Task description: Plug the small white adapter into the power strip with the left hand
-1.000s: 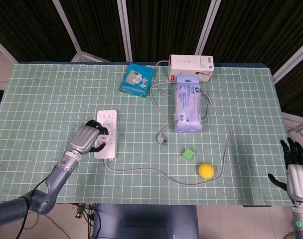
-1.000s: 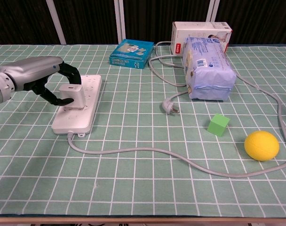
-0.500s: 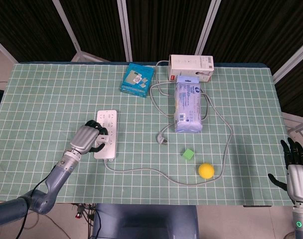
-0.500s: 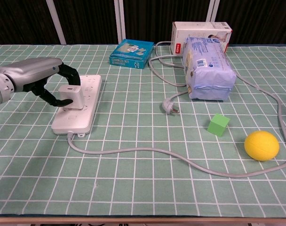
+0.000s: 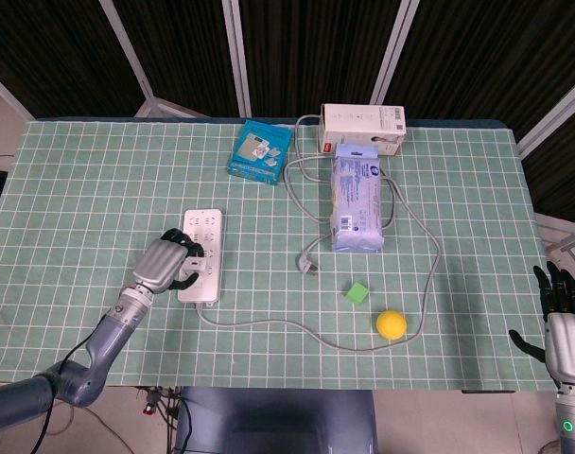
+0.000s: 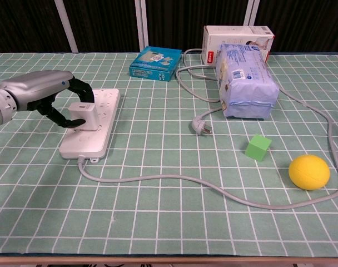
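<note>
Nearly done: adapter (image 6: 80,114) seated upright on power strip (image 6: 92,129), gripped by left hand (image 6: 42,95); release remaining.

L hand (image 6: 44,97) + adapter (image 6: 81,114) sit lower vs 1 s ago, adapter now seated on power strip (image 6: 94,128) | strip's near end nudged slightly twd left edge of table | hand's grip on adapter looks same

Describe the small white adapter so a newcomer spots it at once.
Start at the white power strip on the table's left side. On its near half stands the small white adapter, a plain cube gripped by the left hand, the only block rising from the strip.
</note>
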{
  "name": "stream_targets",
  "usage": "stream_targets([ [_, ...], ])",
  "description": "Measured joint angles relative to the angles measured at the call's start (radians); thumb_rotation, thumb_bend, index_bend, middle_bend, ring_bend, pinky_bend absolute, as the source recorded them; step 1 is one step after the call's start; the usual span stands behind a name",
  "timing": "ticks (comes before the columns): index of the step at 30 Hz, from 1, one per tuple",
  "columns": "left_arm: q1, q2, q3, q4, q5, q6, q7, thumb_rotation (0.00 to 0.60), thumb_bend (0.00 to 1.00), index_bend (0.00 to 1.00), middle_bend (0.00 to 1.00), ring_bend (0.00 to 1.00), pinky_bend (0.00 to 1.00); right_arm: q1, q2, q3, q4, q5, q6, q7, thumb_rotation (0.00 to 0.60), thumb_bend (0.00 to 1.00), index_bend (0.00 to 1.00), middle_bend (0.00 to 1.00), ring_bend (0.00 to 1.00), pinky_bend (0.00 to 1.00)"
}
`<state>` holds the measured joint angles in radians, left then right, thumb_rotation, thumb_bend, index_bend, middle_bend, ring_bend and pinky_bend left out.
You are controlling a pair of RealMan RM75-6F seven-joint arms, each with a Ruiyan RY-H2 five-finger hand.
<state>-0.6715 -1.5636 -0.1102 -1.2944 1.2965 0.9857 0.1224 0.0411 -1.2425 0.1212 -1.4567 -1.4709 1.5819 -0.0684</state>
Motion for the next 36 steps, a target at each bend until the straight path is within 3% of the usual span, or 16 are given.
stream_targets([
  [36,0.007,-0.028,0.014,0.06,0.025,-0.007,-0.014,0.6,0.43,0.59,0.62,0.25,0.16,-0.002,-0.006,0.01,-0.004,0.011,0.006,-0.001,0.6,0.16,0.0,0.0,0.01,0.04],
])
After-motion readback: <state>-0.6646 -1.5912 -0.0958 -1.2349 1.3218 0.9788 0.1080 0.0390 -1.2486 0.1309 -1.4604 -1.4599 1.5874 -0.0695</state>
